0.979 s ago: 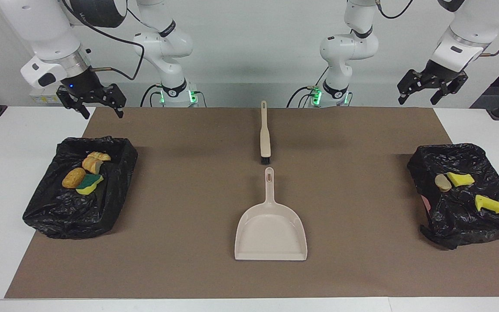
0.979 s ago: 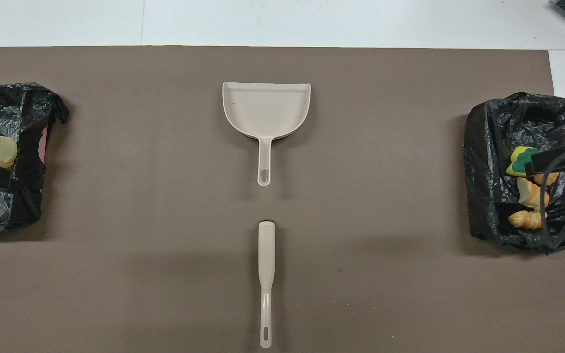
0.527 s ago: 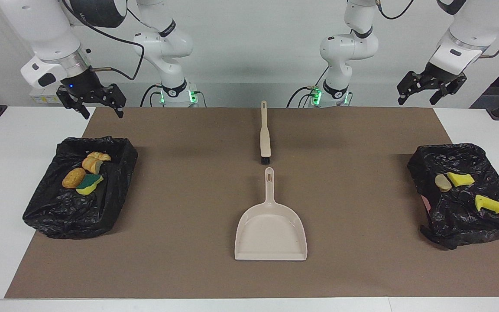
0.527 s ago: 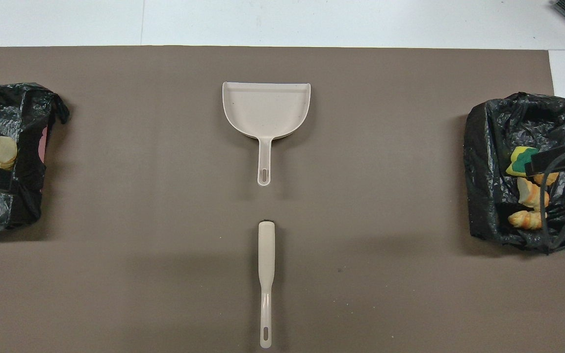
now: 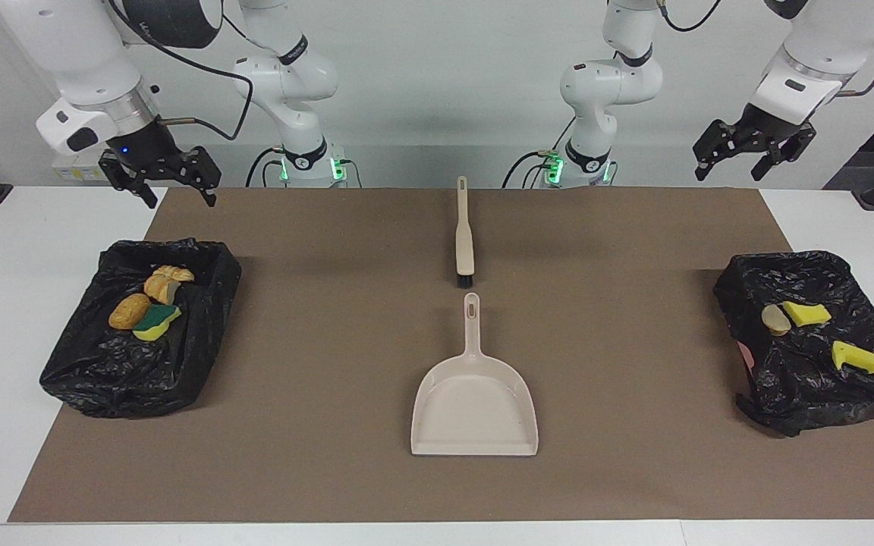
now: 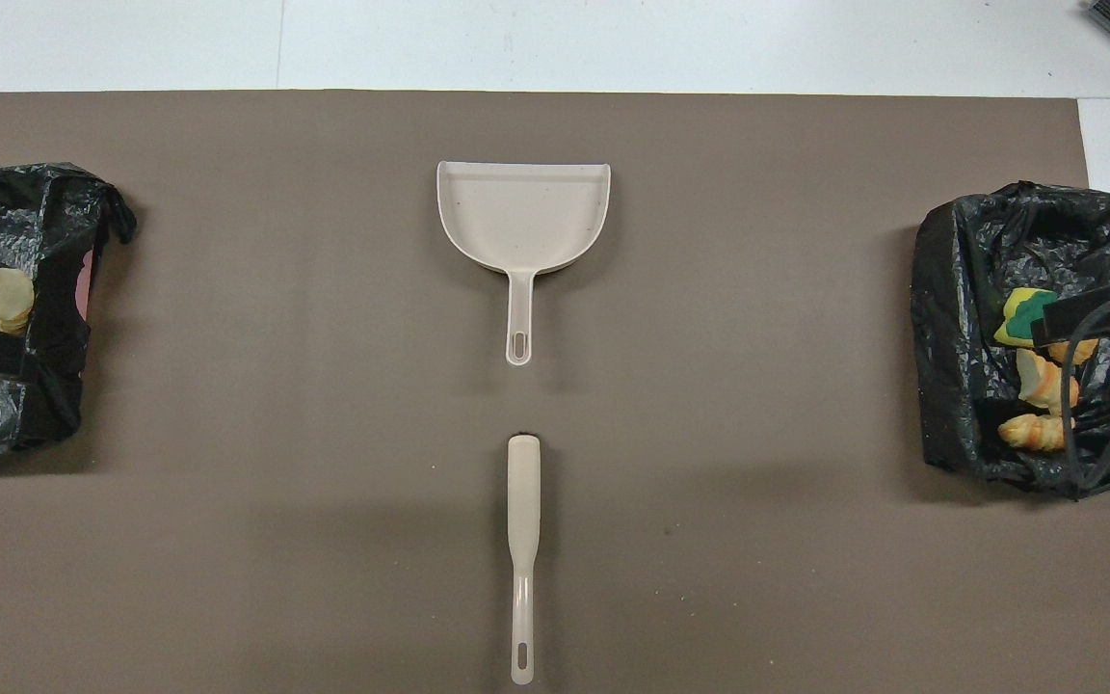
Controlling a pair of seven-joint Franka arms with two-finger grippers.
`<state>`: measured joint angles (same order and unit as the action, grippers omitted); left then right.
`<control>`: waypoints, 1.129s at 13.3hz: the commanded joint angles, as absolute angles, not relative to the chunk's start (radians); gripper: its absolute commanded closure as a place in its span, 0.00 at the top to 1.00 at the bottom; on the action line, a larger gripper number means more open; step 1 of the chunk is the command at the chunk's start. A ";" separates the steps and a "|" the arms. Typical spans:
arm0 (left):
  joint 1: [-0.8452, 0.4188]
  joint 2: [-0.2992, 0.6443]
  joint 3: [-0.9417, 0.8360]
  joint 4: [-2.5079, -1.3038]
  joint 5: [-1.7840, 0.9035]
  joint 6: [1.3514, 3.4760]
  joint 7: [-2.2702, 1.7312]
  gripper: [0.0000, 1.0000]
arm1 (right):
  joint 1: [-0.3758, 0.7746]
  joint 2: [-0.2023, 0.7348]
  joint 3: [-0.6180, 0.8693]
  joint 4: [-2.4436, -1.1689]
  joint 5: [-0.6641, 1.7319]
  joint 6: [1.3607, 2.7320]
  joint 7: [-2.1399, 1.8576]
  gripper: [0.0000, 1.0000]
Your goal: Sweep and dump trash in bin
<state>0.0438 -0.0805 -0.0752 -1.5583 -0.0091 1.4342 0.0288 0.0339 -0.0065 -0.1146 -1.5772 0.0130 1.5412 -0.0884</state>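
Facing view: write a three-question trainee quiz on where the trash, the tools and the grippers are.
1. True or false: trash scraps lie on the brown mat beside the dustpan.
2. Which bin holds more scraps? A) the bin at the right arm's end B) the bin at the left arm's end
3. Fill in: the brush lies ____ the robots than the dustpan.

Key:
1. False; every scrap sits in a lined bin.
2. A; four scraps against three.
3. Nearer to. Both the left gripper and the right gripper hang open and empty in the air.
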 commanded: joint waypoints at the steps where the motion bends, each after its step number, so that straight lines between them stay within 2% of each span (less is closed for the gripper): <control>1: 0.038 -0.100 -0.075 -1.556 -0.003 1.419 0.015 1.00 | 0.031 -0.005 -0.114 -1.569 0.025 1.534 -0.075 1.00; 15: 0.051 -0.114 -0.069 -1.569 -0.023 1.431 0.012 1.00 | 0.028 -0.002 -0.115 -1.563 0.023 1.539 -0.074 1.00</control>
